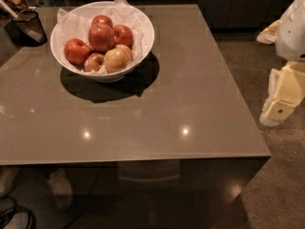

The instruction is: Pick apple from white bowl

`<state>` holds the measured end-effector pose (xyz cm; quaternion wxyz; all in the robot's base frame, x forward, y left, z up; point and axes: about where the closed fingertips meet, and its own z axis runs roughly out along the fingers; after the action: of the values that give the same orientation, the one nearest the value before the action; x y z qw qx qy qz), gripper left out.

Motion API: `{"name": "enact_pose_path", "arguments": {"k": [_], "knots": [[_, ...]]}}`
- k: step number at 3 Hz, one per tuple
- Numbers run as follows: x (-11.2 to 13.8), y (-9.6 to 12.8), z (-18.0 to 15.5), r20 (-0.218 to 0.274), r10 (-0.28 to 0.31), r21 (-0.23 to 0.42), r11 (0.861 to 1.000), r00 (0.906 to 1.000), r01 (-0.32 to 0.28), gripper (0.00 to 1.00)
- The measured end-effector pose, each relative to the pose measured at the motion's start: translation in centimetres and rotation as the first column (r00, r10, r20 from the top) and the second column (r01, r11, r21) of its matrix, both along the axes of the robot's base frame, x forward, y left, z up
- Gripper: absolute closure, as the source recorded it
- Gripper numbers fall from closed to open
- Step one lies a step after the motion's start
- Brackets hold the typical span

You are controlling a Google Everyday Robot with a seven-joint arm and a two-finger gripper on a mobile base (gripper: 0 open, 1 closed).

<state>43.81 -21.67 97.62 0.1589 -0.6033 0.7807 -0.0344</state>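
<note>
The white bowl (142, 49) stands on the far left part of the grey table (181, 94), lined with crumpled white paper. The apple (101, 37), the biggest and deep red, lies in the middle of the pile on top. Smaller red apples (77, 50) and a yellowish-tan apple (117, 59) lie around it. My gripper (279, 109) hangs at the right edge of the view, beyond the table's right edge and far from the bowl, with nothing seen in it.
A dark mesh cup (28, 27) stands at the table's far left corner, next to the bowl. The bowl casts a dark shadow (119, 87) toward the front. Speckled floor (267, 185) lies to the right of the table.
</note>
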Motion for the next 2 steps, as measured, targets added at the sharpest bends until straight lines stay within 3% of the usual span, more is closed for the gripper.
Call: {"name": "enact_pose_path", "arguments": {"k": [1,2], "knots": [[0.2,0.2,0.3,0.013,0.002,0.008,1.0,0.9999,-0.002,0.0],[2.1,2.0,1.3,0.038,0.032,0.048,0.998,0.9988,-0.034,0.0]]}}
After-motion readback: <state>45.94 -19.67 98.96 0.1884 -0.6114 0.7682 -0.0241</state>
